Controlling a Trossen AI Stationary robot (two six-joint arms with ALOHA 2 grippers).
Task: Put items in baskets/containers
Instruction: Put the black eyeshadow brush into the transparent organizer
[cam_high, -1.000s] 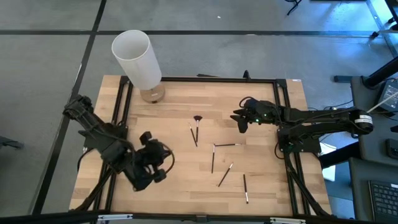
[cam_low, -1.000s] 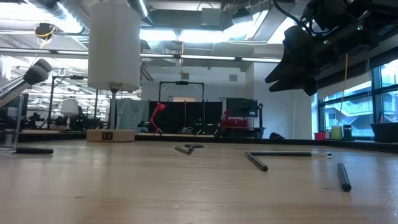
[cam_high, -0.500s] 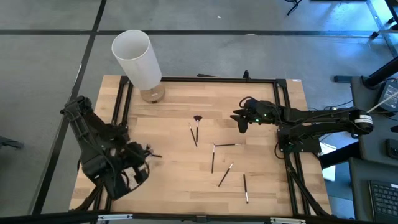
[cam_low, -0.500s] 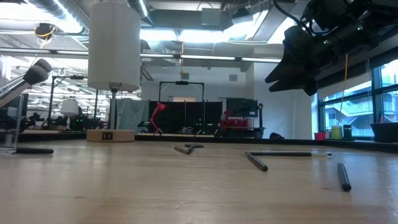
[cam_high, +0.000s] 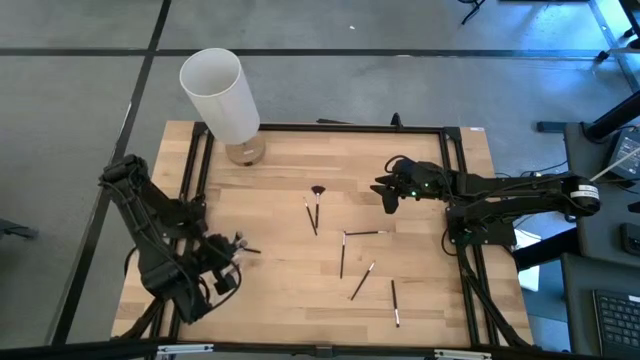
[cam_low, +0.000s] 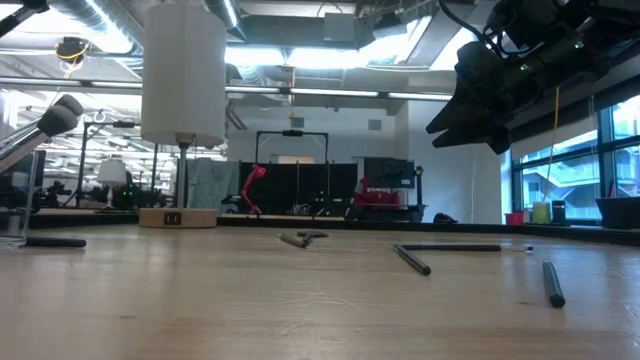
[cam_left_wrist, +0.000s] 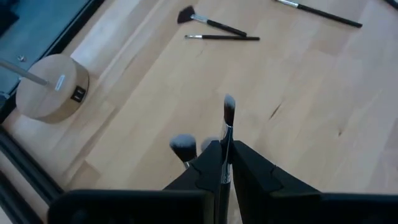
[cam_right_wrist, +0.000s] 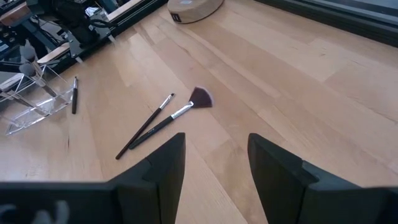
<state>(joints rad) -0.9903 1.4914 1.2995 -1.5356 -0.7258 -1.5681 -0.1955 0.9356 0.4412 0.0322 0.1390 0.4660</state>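
Above the table's near-left, left tool clamps a makeup brush; right tool gapes empty.

Likely robotics lab: exposed ceiling ducts, red machine behind, black-framed wooden table.

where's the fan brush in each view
high view: fan brush at table centre, upper middle.
low view: cannot be picked out for sure among the brushes lying at mid-table.
left wrist view: far off, beyond the held brush.
right wrist view: centre.
shared landmark: thin brush lying beside it.
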